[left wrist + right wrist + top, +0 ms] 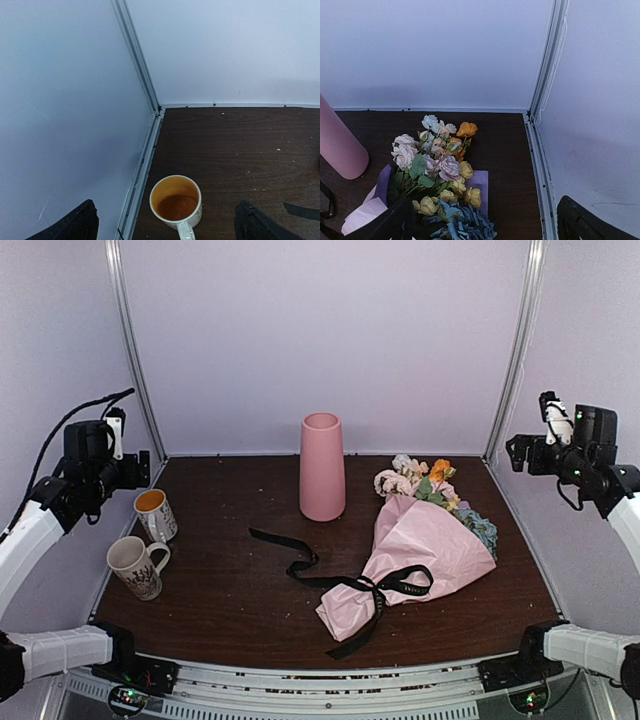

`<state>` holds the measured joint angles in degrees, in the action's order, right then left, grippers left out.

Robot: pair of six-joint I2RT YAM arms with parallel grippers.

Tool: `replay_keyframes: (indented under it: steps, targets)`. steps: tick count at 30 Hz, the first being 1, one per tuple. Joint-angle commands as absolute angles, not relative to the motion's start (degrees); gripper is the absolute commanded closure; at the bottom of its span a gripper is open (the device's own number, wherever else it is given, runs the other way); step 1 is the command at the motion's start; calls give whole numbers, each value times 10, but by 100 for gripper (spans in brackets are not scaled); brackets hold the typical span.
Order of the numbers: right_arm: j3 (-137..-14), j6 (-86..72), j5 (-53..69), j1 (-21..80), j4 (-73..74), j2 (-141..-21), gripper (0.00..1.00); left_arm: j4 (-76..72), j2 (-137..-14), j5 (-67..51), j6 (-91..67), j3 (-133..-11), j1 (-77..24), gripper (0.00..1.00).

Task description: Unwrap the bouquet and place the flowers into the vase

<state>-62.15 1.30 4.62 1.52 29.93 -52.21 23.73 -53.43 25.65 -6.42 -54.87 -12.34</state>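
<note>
Pink-wrapped bouquet [415,565] is laid diagonally, flowers [425,480] toward far right; right gripper [552,418] is placed about as near as left gripper [116,432]; both are held wide, empty.

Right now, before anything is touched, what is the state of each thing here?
Bouquet: lying on its side, still wrapped.
Black ribbon: still tied around the wrap.
Vase: upright, no flowers in it.
Orange-lined mug: upright.
Near mug: upright.
Left gripper: jaws open, holding nothing.
Right gripper: jaws open, holding nothing.
</note>
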Motion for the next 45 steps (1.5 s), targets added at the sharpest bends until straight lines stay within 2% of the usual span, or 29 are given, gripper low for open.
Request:
replay_keyframes:
  steps: [1,4,12,18,24,30,38,45]
  targets:
    - [-598,52,75,25,297,-518,0,201,-556,167,-34,-573,-170,3]
    - [-572,105,124,28,320,-502,0,230,-586,140,-31,-608,-235,2]
    - [-550,313,287,34,509,-467,1,292,-692,76,-17,-690,-466,2]
    - [-466,468,285,62,578,-445,11,289,-805,4,-27,-697,-592,2]
    - [-333,576,169,150,506,-444,23,259,-946,-45,-30,-708,-628,2]
    - [-291,608,116,177,391,-528,33,209,-1047,-96,-23,-711,-631,2]
    - [-238,591,69,178,167,-593,29,179,-1162,-147,21,-763,-631,2]
    - [-248,610,22,169,66,-681,32,154,-1238,-225,20,-809,-635,2]
